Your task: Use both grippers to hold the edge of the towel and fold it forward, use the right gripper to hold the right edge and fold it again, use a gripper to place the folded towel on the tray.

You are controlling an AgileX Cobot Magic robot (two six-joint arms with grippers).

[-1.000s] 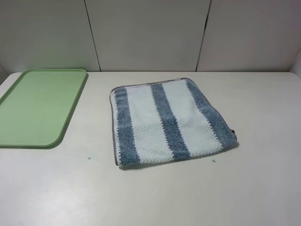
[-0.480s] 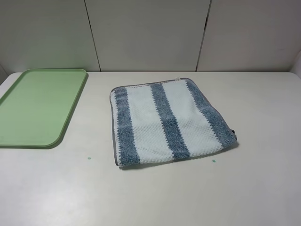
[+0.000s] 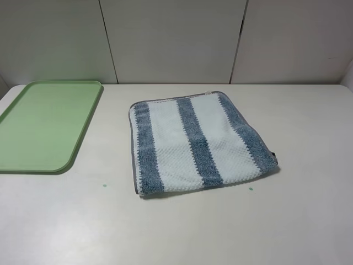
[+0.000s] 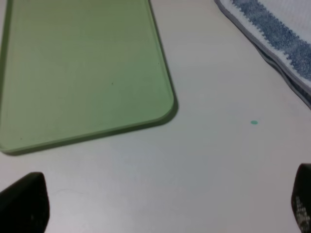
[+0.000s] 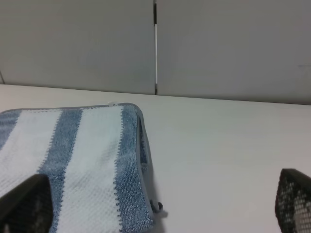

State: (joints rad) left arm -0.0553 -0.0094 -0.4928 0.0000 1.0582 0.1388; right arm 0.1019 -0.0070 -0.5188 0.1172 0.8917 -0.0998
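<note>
A blue and white striped towel (image 3: 196,143) lies flat on the white table (image 3: 309,210), folded into a rough square near the middle. A pale green tray (image 3: 47,126) sits at the far left, empty. Neither gripper shows in the exterior high view. In the left wrist view the left gripper (image 4: 160,206) is open, its dark fingertips (image 4: 24,201) wide apart above the table, near the tray's corner (image 4: 165,104), with the towel's edge (image 4: 272,36) off to one side. In the right wrist view the right gripper (image 5: 160,208) is open, beside the towel's right edge (image 5: 129,170).
A grey panelled wall (image 3: 176,38) closes off the back of the table. Two small green marks (image 3: 103,185) lie on the table in front of the towel.
</note>
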